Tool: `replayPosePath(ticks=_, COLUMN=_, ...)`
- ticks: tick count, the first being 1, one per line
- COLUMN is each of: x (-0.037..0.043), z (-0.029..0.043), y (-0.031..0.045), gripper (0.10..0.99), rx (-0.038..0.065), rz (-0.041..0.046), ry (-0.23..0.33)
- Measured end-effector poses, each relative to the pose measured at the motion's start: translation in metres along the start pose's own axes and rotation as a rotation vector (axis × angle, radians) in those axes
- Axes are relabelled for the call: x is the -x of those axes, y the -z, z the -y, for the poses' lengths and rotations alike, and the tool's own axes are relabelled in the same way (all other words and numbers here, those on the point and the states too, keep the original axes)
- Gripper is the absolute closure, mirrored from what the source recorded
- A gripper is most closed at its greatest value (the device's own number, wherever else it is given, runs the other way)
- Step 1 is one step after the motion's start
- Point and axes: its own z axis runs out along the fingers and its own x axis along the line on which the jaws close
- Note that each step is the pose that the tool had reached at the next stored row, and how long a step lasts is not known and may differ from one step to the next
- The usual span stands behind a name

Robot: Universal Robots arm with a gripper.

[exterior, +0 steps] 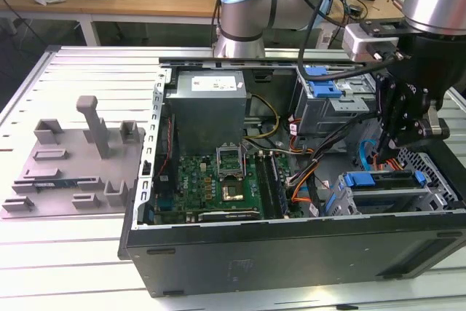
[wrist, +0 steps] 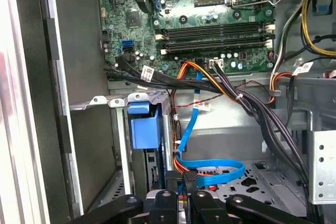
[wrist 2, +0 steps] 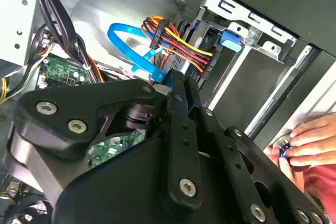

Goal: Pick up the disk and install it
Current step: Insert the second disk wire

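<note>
closest to me, the black gripper (wrist 2: 170, 81) hangs low in the drive corner of the open black desktop computer case (exterior: 291, 256). its jaws look drawn together and no disk sits between them, though i can't rule out a pinch on some small connector at their tips. just beside the tips runs a looping flat bright-blue data cable (wrist: 212, 174), with a bundle of red, orange and yellow power wires (wrist 2: 181, 43) close behind it. the disk, a flat silver metal hard drive with blue plastic rails (exterior: 386, 193), lies in the grey metal drive cage (exterior: 437, 194) right under the gripper in the exterior view, so i judge the pick-up and seating largely done. whether it is fully home or cabled, i can't tell. a person's hand (wrist 2: 304, 142) rests at the case edge in the second wrist view. further in lie the green motherboard (exterior: 211, 183) and the large grey boxy power supply (exterior: 204, 111). beyond the case a grey plastic fixture (exterior: 80, 158) stands on the slotted aluminium surface (exterior: 65, 253).
</note>
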Motion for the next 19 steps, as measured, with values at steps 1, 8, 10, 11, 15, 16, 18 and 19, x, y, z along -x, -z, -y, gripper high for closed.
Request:
replayPosePath(ticks=1, x=-0.0019, z=0.0004, y=-0.0004, gripper=0.925, rx=0.003, rz=0.0021, ry=0.001)
replayPosePath(ticks=8, x=-0.0119, z=0.0036, y=-0.0016, gripper=0.925, rx=0.026, rz=0.0209, ry=0.005)
replayPosePath(ticks=10, x=-0.0132, z=0.0049, y=-0.0019, gripper=0.925, rx=0.028, rz=0.0234, ry=0.006)
replayPosePath(ticks=11, x=-0.0145, z=0.0055, y=-0.0021, gripper=0.925, rx=0.029, rz=0.0252, ry=0.007)
replayPosePath(ticks=15, x=-0.0172, z=0.0058, y=-0.0025, gripper=0.925, rx=0.032, rz=0.0276, ry=0.007)
replayPosePath(ticks=16, x=-0.0179, z=0.0058, y=-0.0026, gripper=0.925, rx=0.032, rz=0.0285, ry=0.007)
replayPosePath(ticks=18, x=-0.0208, z=0.0061, y=-0.003, gripper=0.925, rx=0.033, rz=0.0352, ry=0.006)
replayPosePath(ticks=19, x=-0.0216, z=0.0062, y=-0.0031, gripper=0.925, rx=0.033, rz=0.0383, ry=0.006)
